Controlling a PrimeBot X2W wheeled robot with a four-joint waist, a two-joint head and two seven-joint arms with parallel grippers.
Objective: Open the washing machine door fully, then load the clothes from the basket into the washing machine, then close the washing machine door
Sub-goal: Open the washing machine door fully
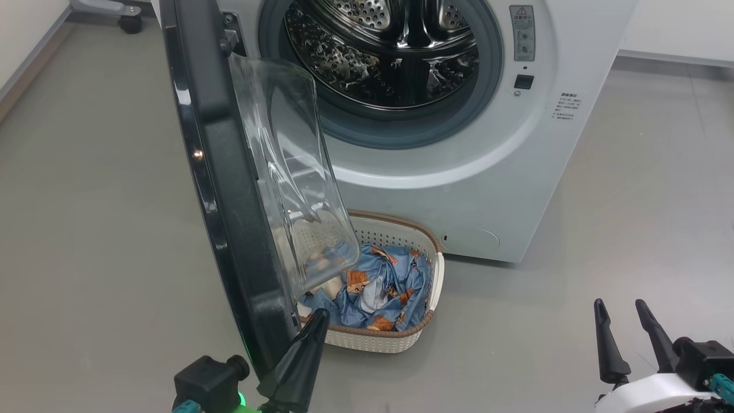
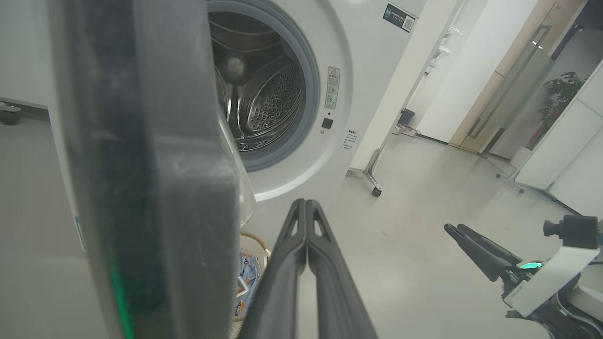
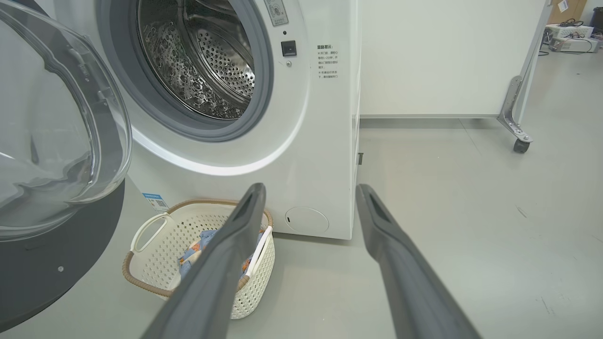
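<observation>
The white washing machine [image 1: 487,172] [image 2: 301,155] [image 3: 306,141] has its steel drum exposed. Its black washing machine door [image 1: 229,189] [image 2: 150,188] [image 3: 52,254] stands swung out, the clear glass bowl hanging over the basket. The cream basket [image 1: 373,339] [image 3: 155,254] [image 2: 252,245] sits on the floor before the machine, holding the light blue clothes [image 1: 378,287] [image 3: 198,247]. My left gripper [image 1: 317,316] [image 2: 305,203] is shut, empty, its tip right beside the door's lower inner edge. My right gripper [image 1: 619,304] [image 3: 308,188] is open, empty, well right of the basket.
Grey floor spreads to the left and right of the machine. A wheeled white partition foot [image 3: 518,136] [image 2: 374,188] stands to the machine's right. Another caster [image 1: 131,23] sits at the far left. A doorway and a plant [image 2: 560,99] lie beyond.
</observation>
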